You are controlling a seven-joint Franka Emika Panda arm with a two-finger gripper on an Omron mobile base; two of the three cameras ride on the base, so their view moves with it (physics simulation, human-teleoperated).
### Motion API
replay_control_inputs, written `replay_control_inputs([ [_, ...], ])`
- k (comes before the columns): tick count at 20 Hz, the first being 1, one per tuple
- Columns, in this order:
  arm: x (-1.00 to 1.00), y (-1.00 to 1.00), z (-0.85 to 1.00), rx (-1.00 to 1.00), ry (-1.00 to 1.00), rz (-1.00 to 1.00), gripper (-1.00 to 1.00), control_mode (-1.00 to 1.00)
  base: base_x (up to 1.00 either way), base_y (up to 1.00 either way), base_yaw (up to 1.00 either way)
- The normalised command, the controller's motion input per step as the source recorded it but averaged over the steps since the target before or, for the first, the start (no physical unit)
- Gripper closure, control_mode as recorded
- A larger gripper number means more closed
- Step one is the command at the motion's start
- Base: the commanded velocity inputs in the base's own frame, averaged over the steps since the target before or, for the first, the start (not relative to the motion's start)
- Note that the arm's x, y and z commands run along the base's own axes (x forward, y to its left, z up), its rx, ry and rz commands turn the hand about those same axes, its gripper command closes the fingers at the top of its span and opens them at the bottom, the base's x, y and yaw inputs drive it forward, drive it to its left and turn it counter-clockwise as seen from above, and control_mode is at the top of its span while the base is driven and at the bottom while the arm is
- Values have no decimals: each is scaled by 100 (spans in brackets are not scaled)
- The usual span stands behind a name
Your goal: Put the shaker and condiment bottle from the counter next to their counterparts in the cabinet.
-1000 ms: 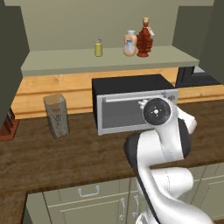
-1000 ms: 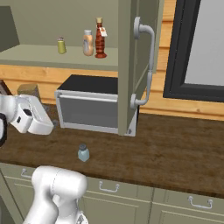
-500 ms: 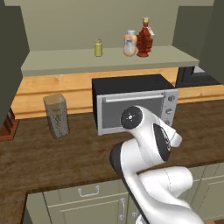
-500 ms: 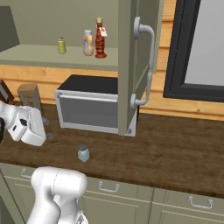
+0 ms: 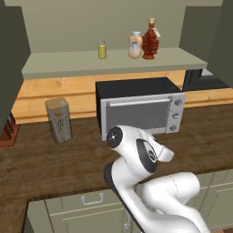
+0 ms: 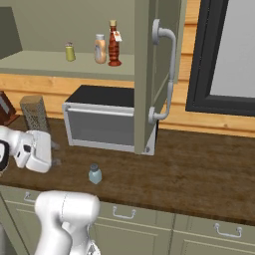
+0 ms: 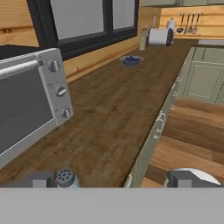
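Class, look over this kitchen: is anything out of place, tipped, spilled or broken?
Nothing is tipped, spilled or broken. The one stray thing is the small blue shaker, standing upright alone on the counter, while the red bottle already stands on the cabinet shelf beside the orange bottle.

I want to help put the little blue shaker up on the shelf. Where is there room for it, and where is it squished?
The cabinet shelf is bare left of the yellow-green shaker, and between it and the orange and white bottle. It is crowded where that bottle stands close beside the condiment bottle. The blue shaker stands on open counter.
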Motion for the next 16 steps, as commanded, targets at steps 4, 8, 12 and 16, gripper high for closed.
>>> replay_control_inputs([
  [4, 2, 0, -78, -8, -3, -18, -100, -100, 0, 0, 0],
  [8, 10, 0, -57, -2, -3, -6, -100, -100, 0, 0, 0],
  [12, 31, 0, -26, -4, -3, 0, -100, -100, 0, 0, 0],
  [16, 52, 0, -25, -1, -1, -4, -100, -100, 0, 0, 0],
])
